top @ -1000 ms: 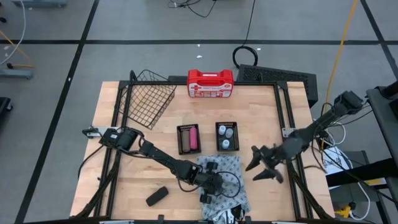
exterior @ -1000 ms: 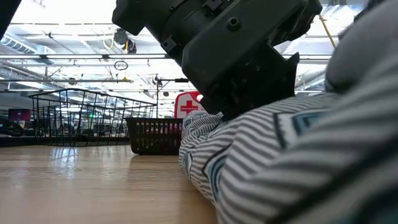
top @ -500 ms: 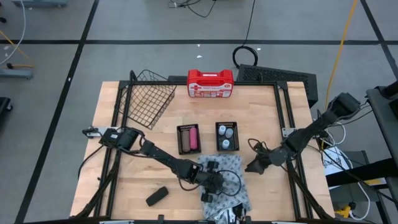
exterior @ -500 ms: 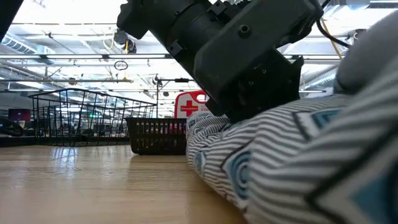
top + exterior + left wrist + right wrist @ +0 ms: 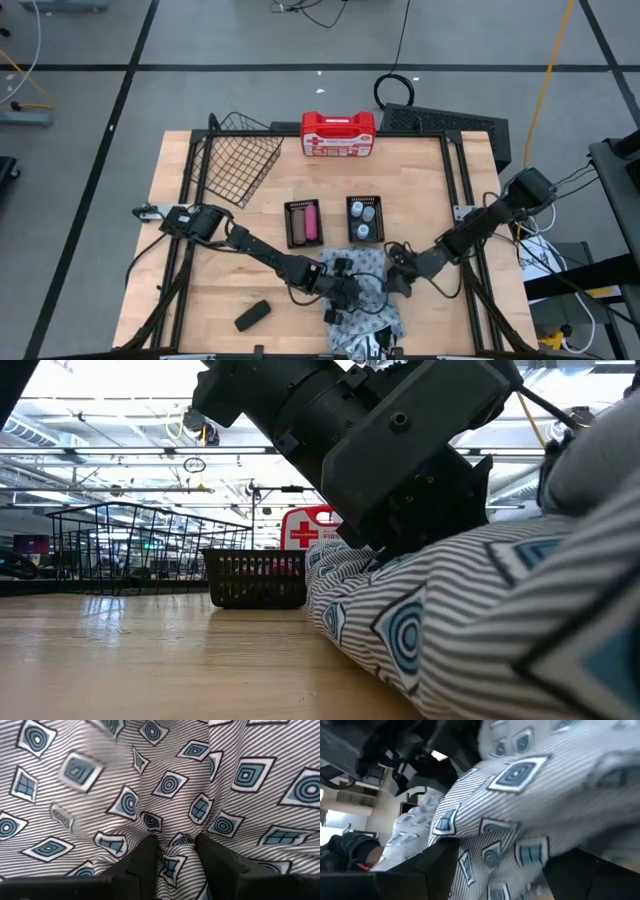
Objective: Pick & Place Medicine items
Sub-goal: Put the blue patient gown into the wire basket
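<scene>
A striped cloth pouch with square and ring motifs (image 5: 368, 300) lies near the table's front edge; it fills the left wrist view (image 5: 170, 785) and the right part of the low view (image 5: 480, 630). My left gripper (image 5: 345, 292) is shut on it from the left. At the pouch's right edge, my right gripper (image 5: 393, 278) has its fingers open, one on either side of the cloth (image 5: 520, 795). The medicine items: a pink and a brown block in one black tray (image 5: 303, 222), whitish bottles in a second tray (image 5: 365, 218), and a black block (image 5: 252, 315) lying on the wood. My left gripper pinches a raised fold of the pouch's cloth (image 5: 172, 862) between its two fingers (image 5: 142, 865), which slant down from the table's left. The rest of the pouch lies slack on the table. My right gripper has the pouch's edge between its open fingers (image 5: 437, 862); I cannot tell whether they touch it.
A red-and-white case (image 5: 338, 135) stands at the far edge, and a wire basket (image 5: 235, 158) lies tipped at the far left. The two black trays sit mid-table, just beyond the pouch. Bare wood stretches along the table's left side.
My right gripper has come down and toward the table's left, rolling about its own axis, and now stands at the pouch's right edge. The pouch's cloth has shifted a little in the low view.
</scene>
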`<action>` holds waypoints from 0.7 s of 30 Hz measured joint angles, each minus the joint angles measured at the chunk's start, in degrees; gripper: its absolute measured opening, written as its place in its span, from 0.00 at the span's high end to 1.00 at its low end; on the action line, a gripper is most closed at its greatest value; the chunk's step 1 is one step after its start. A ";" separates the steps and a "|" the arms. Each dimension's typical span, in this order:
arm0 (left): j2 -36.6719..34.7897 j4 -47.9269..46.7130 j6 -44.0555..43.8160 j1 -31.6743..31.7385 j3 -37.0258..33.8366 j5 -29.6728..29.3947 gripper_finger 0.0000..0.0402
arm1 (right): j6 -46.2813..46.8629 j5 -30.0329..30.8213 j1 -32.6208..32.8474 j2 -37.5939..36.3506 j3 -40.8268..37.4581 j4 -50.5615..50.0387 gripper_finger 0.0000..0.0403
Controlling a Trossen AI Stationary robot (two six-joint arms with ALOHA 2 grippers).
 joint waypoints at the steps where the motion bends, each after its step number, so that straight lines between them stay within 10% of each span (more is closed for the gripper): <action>1: -0.02 0.02 0.00 0.00 -0.02 0.00 0.64 | -1.00 -0.09 -0.32 0.94 0.61 0.75 0.37; 21: 0.00 0.02 -0.06 -0.02 -0.02 0.37 0.64 | -8.68 -11.45 -4.55 3.38 2.90 -2.43 0.37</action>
